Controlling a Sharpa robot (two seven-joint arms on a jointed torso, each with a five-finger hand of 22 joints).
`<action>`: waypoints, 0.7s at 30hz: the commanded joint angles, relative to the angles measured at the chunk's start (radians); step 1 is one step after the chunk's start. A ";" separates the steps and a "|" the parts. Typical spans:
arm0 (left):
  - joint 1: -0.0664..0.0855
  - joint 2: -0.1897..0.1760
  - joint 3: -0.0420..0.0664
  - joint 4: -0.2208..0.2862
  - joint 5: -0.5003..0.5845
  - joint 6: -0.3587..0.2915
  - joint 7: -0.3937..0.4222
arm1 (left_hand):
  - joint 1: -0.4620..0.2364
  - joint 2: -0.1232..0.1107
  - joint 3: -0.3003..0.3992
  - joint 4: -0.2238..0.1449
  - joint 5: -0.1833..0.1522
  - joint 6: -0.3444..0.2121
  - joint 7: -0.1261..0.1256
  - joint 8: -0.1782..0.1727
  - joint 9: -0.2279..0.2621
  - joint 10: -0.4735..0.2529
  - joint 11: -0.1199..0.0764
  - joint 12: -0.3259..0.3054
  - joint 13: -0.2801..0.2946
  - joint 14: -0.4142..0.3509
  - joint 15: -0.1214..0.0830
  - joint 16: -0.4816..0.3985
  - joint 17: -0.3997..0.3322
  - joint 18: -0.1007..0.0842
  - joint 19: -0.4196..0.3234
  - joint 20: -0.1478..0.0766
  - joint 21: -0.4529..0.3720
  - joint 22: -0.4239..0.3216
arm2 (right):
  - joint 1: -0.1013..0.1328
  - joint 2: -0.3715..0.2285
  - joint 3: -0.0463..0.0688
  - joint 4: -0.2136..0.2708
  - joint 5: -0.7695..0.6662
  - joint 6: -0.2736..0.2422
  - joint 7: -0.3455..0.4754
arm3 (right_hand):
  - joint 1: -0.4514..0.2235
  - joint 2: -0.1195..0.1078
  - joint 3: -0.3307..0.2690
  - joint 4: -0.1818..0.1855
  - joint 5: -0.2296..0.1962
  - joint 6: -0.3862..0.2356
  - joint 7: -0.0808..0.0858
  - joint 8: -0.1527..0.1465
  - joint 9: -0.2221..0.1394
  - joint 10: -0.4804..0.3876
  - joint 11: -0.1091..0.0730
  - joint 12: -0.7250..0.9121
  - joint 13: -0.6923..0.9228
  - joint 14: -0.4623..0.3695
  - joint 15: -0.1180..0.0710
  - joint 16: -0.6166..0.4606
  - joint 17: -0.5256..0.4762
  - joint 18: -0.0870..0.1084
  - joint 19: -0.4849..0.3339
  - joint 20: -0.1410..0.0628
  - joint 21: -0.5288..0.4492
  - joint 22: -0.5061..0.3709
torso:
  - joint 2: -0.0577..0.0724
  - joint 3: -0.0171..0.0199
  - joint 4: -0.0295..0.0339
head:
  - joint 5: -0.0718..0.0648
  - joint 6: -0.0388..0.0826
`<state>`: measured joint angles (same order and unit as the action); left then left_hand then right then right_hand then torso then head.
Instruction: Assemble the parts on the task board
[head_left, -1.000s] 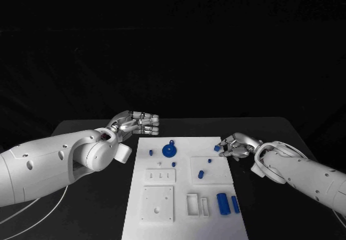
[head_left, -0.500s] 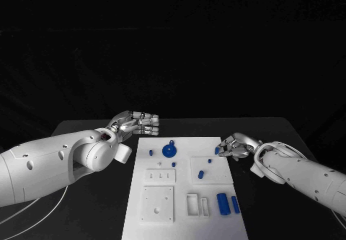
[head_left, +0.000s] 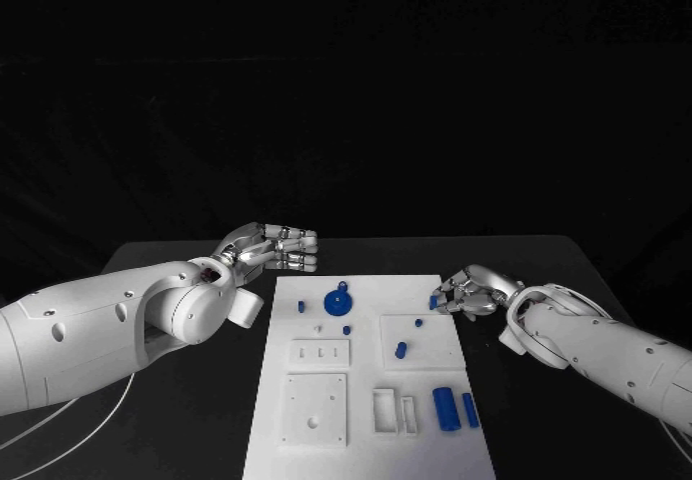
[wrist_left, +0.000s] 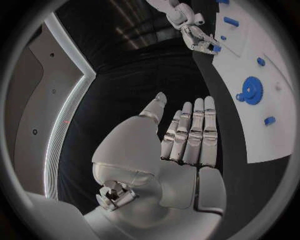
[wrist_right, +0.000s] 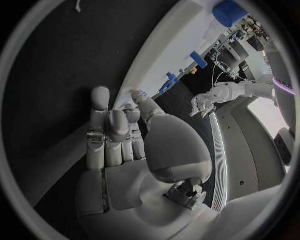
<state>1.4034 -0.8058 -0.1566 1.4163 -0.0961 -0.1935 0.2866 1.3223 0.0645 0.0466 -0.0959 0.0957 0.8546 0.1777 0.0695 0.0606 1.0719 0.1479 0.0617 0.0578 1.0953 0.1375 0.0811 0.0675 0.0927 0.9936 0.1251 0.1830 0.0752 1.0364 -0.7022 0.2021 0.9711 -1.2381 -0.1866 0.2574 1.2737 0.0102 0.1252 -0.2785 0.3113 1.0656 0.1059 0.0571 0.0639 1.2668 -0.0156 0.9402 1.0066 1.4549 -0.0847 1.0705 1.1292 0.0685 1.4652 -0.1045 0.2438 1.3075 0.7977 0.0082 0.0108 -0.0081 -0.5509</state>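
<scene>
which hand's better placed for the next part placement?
Right, probably. The right hand sits at the task board's far right edge, pinching a small blue part. The left hand hovers off the board's far left corner, holding nothing.

The scene is dim, and the background is black. The white task board is the brightest surface and has no strong glare. The wrist views bend straight edges strongly near the rim.
</scene>
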 joint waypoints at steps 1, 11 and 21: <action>0.000 0.000 0.000 0.003 -0.005 0.015 0.006 | 0.002 0.000 -0.002 -0.002 0.000 -0.004 -0.001 -0.006 -0.001 -0.006 0.003 0.001 0.002 -0.001 0.002 0.003 0.001 -0.008 -0.002 0.001 -0.002 0.000 | -0.001 -0.002 0.000 0.006 0.004 -0.010 -0.016 | -0.003 -0.015 -0.018 0.000 0.023 -0.021 0.002 0.005 0.000 -0.001 0.007 -0.004 -0.004 0.000 0.008 -0.005 -0.003 0.020 0.036 0.007 -0.005 0.017 | 0.000 0.0005 0.0004 | -0.002 -0.001; 0.000 -0.003 0.000 0.004 -0.005 0.018 0.004 | 0.005 -0.001 -0.003 -0.004 0.000 -0.012 0.000 -0.006 -0.001 -0.009 0.004 0.001 0.002 -0.001 0.002 0.003 0.001 -0.008 -0.003 0.001 -0.002 0.000 | -0.003 -0.007 0.000 0.023 0.000 0.020 -0.026 | 0.022 -0.017 -0.100 -0.004 0.080 -0.041 0.006 0.005 0.000 -0.014 0.009 -0.013 -0.019 -0.006 0.011 -0.014 -0.012 0.026 0.033 0.011 -0.025 0.012 | 0.000 0.0011 -0.0007 | -0.003 0.001; 0.000 -0.005 0.000 0.006 -0.006 0.020 0.003 | 0.005 -0.001 -0.003 -0.004 0.000 -0.012 0.000 -0.006 -0.001 -0.009 0.004 0.001 0.002 -0.001 0.002 0.003 0.001 -0.008 -0.003 0.001 -0.002 0.000 | -0.005 -0.008 0.000 0.026 -0.001 0.030 -0.033 | 0.018 -0.012 -0.164 0.000 0.104 -0.051 0.006 0.005 0.001 -0.020 0.010 -0.012 -0.027 -0.009 0.012 -0.017 -0.018 0.029 0.033 0.013 -0.039 0.013 | 0.001 0.0007 0.0006 | -0.006 0.001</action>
<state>1.4035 -0.8108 -0.1566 1.4191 -0.0966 -0.1931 0.2838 1.3223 0.0645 0.0466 -0.0959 0.0957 0.8478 0.1781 0.0695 0.0606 1.0681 0.1517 0.0617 0.0578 1.0953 0.1375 0.0811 0.0674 0.0927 0.9936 0.1251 0.1830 0.0752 1.0339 -0.7108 0.2031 0.9958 -1.2379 -0.1763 0.2343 1.2879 -0.0076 -0.0346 -0.2784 0.4138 1.0222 0.1107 0.0571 0.0635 1.2561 -0.0051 0.9286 0.9812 1.4470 -0.0768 1.0588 1.1124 0.0815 1.4666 -0.0961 0.2087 1.3074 0.7979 0.0090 0.0108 -0.0132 -0.5495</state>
